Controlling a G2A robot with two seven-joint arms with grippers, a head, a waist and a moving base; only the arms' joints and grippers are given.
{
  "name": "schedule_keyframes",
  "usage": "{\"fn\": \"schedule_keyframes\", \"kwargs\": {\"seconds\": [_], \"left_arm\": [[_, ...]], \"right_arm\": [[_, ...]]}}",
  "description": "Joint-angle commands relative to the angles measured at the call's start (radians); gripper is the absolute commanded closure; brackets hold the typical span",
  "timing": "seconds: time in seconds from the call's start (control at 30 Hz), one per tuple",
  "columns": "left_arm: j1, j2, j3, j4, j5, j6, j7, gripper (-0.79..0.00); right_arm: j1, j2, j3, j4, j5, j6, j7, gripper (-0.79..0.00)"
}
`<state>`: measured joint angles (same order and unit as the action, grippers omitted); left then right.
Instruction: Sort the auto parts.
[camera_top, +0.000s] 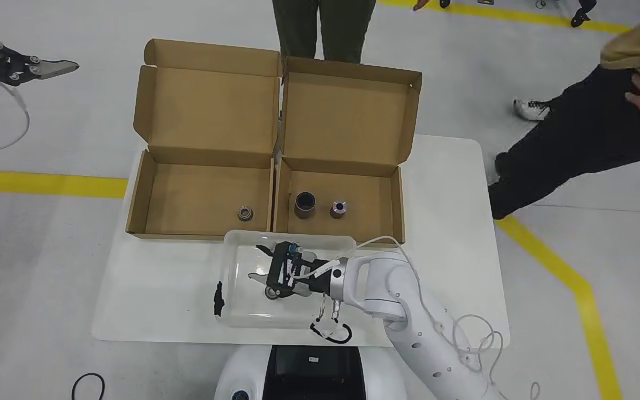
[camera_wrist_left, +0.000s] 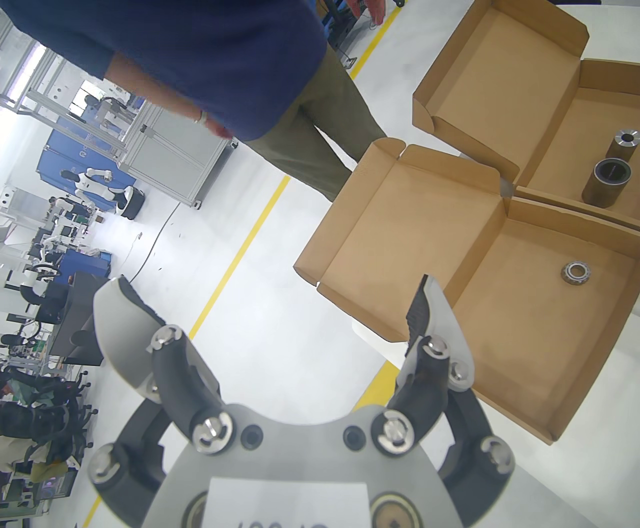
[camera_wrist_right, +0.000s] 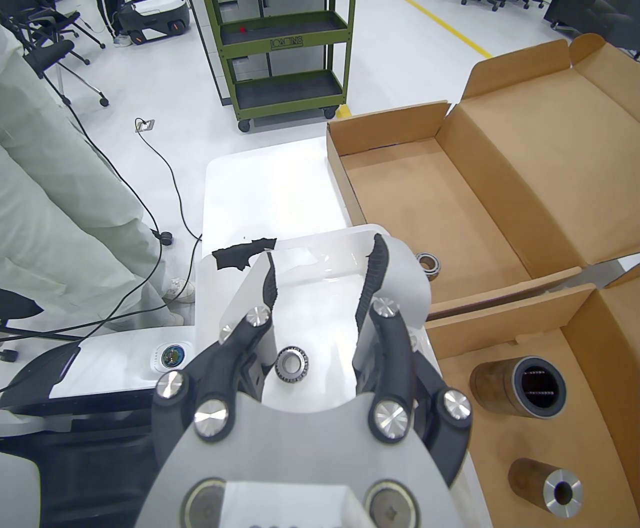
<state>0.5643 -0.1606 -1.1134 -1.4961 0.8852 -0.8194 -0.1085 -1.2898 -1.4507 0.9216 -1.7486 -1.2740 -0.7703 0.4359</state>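
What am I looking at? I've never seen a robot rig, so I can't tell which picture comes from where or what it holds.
It is a two-armed robot sorting auto parts at a table. One picture looks down from above its arms; the other two come from wrist cameras, each showing its own end effector. The right end effector hangs open over a plastic tray holding a bearing. The left end effector is open, off beside the table. Neither holds anything. One cardboard box has another bearing; the other box has a wide metal cylinder and a narrow one.

white table (camera_top: 450, 200) | green cart (camera_wrist_right: 285, 90) on floor | yellow floor line (camera_top: 60, 184) | office chair (camera_wrist_right: 47, 52)
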Motion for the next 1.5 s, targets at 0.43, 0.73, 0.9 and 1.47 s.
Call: {"fn": "schedule_keyframes", "kwargs": {"seconds": [0.43, 0.73, 0.9, 1.47], "left_arm": [[0.000, 0.000, 0.000, 0.000, 0.000, 0.000, 0.000, -0.785], [0.000, 0.000, 0.000, 0.000, 0.000, 0.000, 0.000, -0.785], [0.000, 0.000, 0.000, 0.000, 0.000, 0.000, 0.000, -0.785], [0.000, 0.000, 0.000, 0.000, 0.000, 0.000, 0.000, -0.785]], "right_arm": [[0.000, 0.000, 0.000, 0.000, 0.000, 0.000, 0.000, -0.345], [-0.013, 0.009, -0.012, 0.003, -0.039, 0.003, 0.007, -0.317], [-0.023, 0.020, -0.028, 0.028, -0.068, -0.009, 0.043, -0.326], [0.078, 0.009, -0.162, 0.199, -0.114, 0.045, 0.160, -0.339]]}}
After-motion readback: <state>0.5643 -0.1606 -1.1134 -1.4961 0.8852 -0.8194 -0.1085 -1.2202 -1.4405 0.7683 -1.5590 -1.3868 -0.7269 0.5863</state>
